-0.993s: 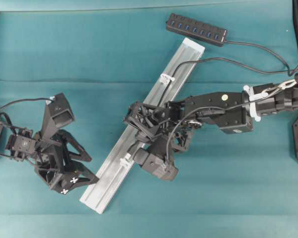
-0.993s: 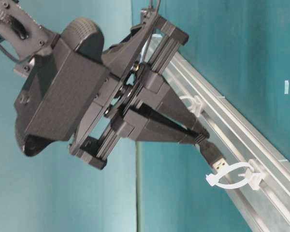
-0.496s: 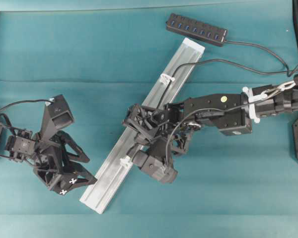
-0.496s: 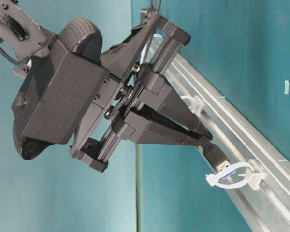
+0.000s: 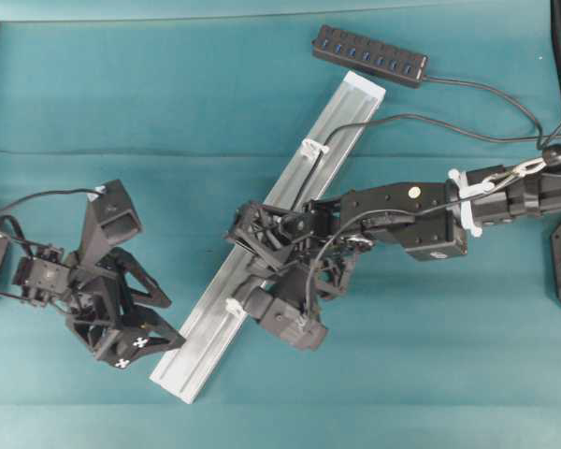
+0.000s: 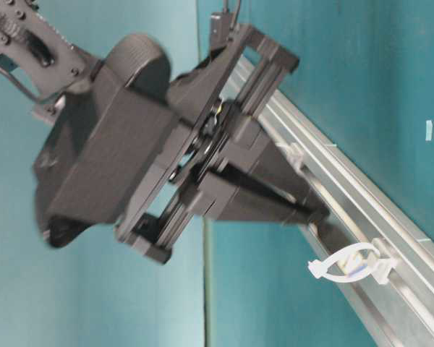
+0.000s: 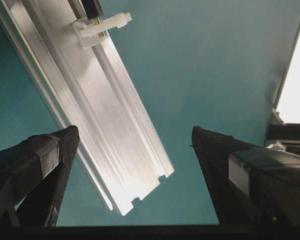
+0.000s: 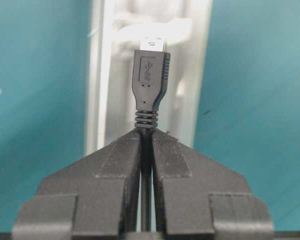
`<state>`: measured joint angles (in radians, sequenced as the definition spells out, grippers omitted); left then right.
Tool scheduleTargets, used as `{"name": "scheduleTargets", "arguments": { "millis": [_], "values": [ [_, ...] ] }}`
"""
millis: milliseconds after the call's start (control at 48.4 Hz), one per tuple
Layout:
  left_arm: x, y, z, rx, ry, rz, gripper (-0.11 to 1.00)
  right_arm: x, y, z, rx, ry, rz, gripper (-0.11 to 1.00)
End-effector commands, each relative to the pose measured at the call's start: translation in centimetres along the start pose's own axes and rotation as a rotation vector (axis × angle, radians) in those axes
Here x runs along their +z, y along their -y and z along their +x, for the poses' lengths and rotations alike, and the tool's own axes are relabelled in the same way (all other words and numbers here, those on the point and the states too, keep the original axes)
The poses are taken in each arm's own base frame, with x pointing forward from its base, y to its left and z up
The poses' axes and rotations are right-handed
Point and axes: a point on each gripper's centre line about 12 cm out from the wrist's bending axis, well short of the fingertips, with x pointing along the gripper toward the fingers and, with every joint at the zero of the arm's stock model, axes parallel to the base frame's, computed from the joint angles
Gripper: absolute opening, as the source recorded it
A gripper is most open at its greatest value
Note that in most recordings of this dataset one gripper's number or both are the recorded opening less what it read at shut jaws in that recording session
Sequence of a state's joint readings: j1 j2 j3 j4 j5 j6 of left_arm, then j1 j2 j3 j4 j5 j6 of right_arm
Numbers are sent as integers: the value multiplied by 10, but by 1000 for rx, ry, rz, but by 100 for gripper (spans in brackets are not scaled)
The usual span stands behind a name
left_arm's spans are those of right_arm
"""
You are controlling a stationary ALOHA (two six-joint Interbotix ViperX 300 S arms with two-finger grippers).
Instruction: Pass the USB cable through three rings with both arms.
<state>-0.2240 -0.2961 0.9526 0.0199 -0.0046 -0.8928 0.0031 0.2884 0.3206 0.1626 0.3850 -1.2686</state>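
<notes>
- Your left gripper sits at the far left of the surface, jaws wide apart and holding nothing; its tips stop just short of the rail's lower end.
- From the left wrist, the rail's cut end lies between the two fingers, with bare teal surface beyond it to the right.
- The rail runs diagonally, from lower left up to the hub at top centre; open surface flanks both its long edges.
- Three rings sit on it: the lowest ring near your right gripper, the top ring well up the rail; the middle one is hidden under the right arm.
- Your right gripper has its jaws clamped on the cable, just behind the plug.
- In the right wrist view, the plug's metal tip sits at the ring's opening; the low side view is too blurred to tell how far it is in.
- The cable trails from the hub around the right side, with empty surface below it.
</notes>
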Motion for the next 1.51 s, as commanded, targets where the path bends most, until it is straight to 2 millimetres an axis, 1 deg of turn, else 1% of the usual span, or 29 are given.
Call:
{"name": "scheduleTargets", "arguments": {
  "millis": [0, 186, 372, 579, 786, 951, 1138, 1324, 1489],
  "values": [
    [5, 8, 2, -21, 14, 2, 98, 7, 3, 1, -16, 17, 3, 8],
    [4, 6, 8, -10, 5, 5, 98, 15, 0, 2, -9, 28, -9, 8],
    [6, 9, 11, -27, 18, 3, 98, 18, -3, 5, 0, 33, -1, 8],
    [8, 11, 16, -43, 30, 2, 98, 21, -2, 6, -1, 47, 23, 8],
    [9, 12, 25, -59, 42, -18, 98, 25, 5, 6, -13, 63, 45, 8],
    [6, 9, 35, -53, 37, -19, 98, 29, 5, 6, -14, 78, 67, 8],
    [8, 11, 45, -61, 44, -21, 98, 29, 5, 6, -14, 78, 67, 8],
    [3, 4, 59, -50, 36, -23, 98, 29, 5, 6, -14, 78, 67, 8],
    [6, 0, 67, -54, 53, -29, 97, 30, 4, 6, -9, 77, 65, 8]
  ]
}}
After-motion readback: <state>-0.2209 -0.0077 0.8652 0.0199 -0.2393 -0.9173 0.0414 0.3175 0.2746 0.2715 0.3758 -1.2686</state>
